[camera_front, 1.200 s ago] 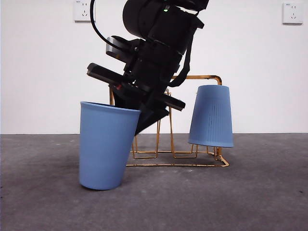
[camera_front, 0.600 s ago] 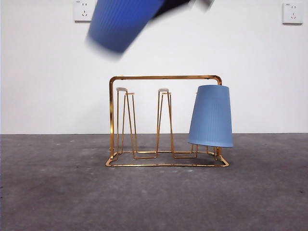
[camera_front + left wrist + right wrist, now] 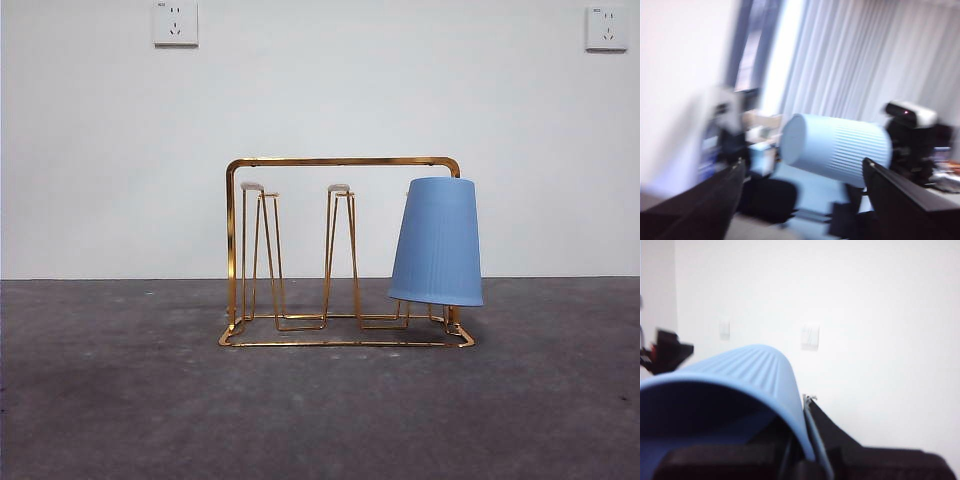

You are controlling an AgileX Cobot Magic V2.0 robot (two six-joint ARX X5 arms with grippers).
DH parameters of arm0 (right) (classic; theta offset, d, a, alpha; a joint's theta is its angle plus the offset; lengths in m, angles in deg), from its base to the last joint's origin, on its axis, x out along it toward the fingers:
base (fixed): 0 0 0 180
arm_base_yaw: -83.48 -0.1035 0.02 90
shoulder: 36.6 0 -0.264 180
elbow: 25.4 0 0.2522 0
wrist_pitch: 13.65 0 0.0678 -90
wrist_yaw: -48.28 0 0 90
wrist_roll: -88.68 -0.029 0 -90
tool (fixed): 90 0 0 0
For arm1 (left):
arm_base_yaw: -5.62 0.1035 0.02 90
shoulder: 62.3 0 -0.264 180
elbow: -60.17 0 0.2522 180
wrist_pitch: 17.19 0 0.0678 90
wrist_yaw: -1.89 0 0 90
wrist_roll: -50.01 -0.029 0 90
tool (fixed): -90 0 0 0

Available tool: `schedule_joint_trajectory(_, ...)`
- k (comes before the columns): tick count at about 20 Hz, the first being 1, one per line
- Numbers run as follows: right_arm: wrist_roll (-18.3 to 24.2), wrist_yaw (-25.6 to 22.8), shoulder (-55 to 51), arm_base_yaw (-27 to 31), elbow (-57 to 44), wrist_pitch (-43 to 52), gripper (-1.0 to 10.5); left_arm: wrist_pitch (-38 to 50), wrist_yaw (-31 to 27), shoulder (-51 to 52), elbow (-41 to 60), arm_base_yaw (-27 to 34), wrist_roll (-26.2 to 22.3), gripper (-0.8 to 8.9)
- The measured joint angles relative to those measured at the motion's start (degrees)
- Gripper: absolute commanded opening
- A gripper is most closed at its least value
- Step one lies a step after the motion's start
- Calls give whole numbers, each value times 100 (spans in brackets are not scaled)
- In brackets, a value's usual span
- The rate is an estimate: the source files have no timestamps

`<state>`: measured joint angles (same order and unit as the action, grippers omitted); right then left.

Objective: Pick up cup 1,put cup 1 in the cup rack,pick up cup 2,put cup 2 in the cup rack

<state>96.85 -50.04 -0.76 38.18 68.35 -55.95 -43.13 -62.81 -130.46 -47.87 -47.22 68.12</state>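
The gold wire cup rack (image 3: 340, 162) stands on the table in the front view. One blue ribbed cup (image 3: 437, 242) hangs upside down on its right peg, slightly tilted. The two left pegs are bare. A second blue cup (image 3: 740, 385) is up in the air, above what the front view covers, with my right gripper (image 3: 802, 440) shut on its rim. The blurred left wrist view shows this same lifted cup (image 3: 835, 150) lying sideways in the air. My left gripper (image 3: 805, 200) is open and holds nothing, close to the lifted cup.
The dark grey table (image 3: 120, 400) runs in front of and beside the rack. A white wall with two sockets (image 3: 175, 22) stands behind it. Neither arm shows in the front view.
The arm gripping the cup on the table to the rack's left lifted it up. Arm and cup have left the front view through the top edge.
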Motion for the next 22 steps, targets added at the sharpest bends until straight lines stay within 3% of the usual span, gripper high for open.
schedule_joint_trajectory(3,125,236,-184,0,-13,306,-13,763,658,-332,0,-2,343,476)
schedule_joint_trajectory(8,199,905,-238,0,-17,837,-13,1989,1165,-850,0,-122,997,486)
schedule_joint_trajectory(11,225,1132,-184,-2,-22,1097,-13,2597,1285,-1104,0,-177,1355,568)
schedule_joint_trajectory(22,238,1429,315,-2,-24,1652,-12,3987,1379,-1547,0,-352,2011,566)
